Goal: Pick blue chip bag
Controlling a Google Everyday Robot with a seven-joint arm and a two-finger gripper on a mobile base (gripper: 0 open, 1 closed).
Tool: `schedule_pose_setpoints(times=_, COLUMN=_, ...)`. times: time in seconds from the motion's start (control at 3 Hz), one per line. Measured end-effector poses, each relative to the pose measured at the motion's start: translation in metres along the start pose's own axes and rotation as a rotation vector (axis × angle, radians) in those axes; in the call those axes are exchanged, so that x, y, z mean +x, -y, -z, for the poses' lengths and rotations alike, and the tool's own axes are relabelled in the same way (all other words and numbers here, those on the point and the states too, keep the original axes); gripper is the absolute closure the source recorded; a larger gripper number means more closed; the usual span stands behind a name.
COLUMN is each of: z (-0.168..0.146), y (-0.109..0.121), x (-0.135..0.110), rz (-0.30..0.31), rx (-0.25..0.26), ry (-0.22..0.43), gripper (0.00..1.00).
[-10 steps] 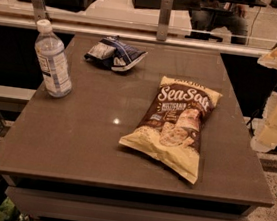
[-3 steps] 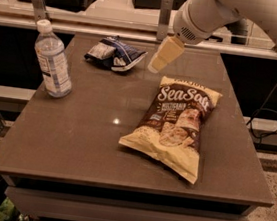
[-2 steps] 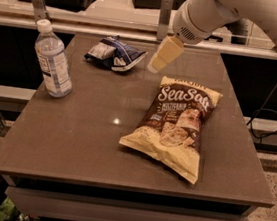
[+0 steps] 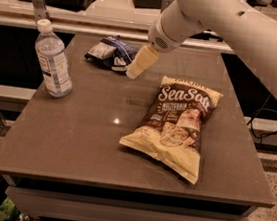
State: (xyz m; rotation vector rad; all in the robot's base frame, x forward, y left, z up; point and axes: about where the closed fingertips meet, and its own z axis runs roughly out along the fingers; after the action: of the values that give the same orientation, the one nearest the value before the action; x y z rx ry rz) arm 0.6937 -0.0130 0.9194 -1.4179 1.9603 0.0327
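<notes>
The blue chip bag (image 4: 110, 53) is small, dark blue and wrinkly with white patches. It lies at the far left-middle of the brown table (image 4: 84, 141). My gripper (image 4: 134, 70) hangs from the white arm that comes in from the upper right. Its cream finger tip is just right of the blue bag, well above the table, at the bag's right edge. I cannot tell whether it touches the bag.
A large cream-and-brown "Sea Salt" chip bag (image 4: 174, 124) lies right of centre. A water bottle (image 4: 53, 60) stands upright at the left edge. A railing and desks run behind the table. A cable hangs at the right.
The arm has swung in from the right edge over the table. In the last second the gripper has moved left and down towards the blue bag. The objects have not moved.
</notes>
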Motion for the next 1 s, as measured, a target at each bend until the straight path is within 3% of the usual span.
schedule_pose_setpoints(times=0.67, z=-0.066, y=-0.016, x=-0.028, rz=-0.028, rx=-0.071, ry=0.089, gripper=0.00)
schedule_pose_setpoints(times=1.0, z=-0.086, y=-0.024, x=-0.044, rz=-0.029, rx=-0.064, ry=0.160, gripper=0.00)
